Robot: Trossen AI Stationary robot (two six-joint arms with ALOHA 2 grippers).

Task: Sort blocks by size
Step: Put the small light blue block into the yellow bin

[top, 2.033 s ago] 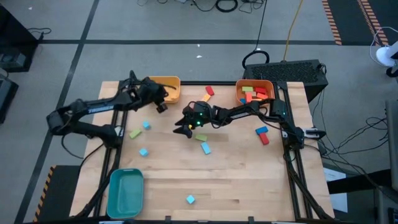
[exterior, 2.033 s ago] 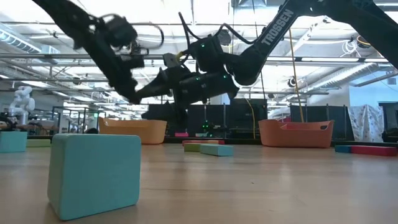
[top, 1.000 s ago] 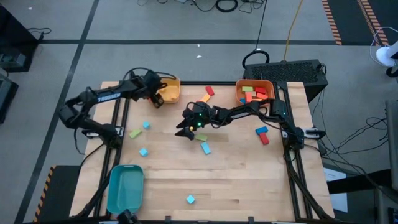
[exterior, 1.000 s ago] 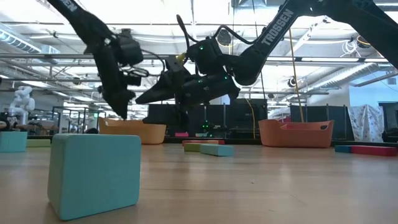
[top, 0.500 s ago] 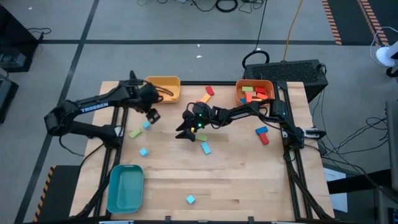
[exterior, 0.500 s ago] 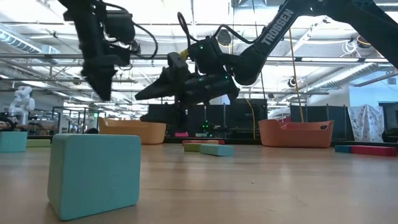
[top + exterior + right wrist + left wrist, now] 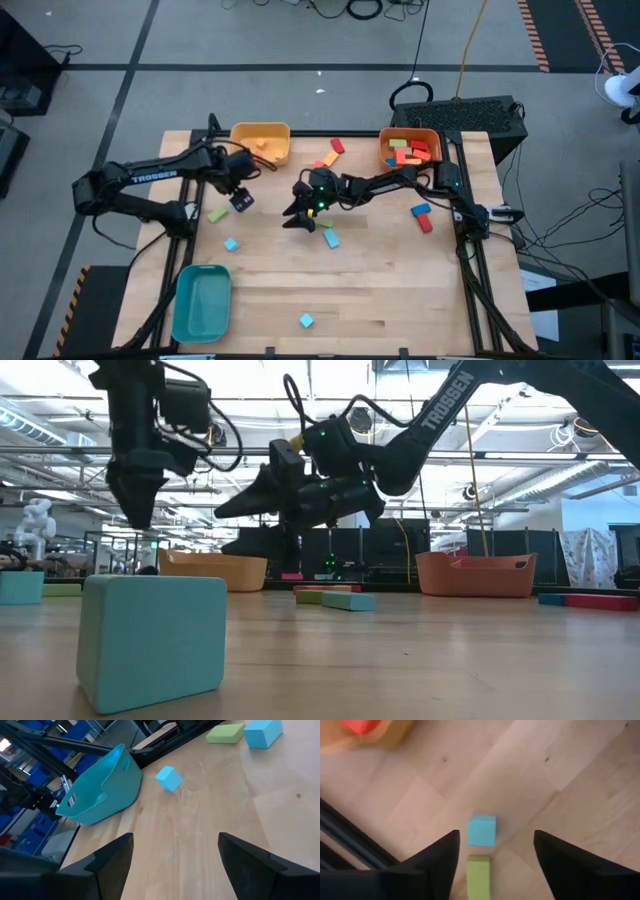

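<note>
The left gripper (image 7: pixel 492 857) is held wide open and empty right above the light blue cube (image 7: pixel 482 830), green block (image 7: pixel 478 876) close beside it.

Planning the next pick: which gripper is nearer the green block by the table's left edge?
Left. The left gripper hangs open just right of the green block, above the neighbouring light blue cube. The right gripper is open farther right, mid-table.

place: likely robotics lab or industrial hall | cues: exposed ceiling trusses (image 7: pixel 560 450), hazard-striped floor (image 7: pixel 560 30), cables (image 7: pixel 365 10)
</note>
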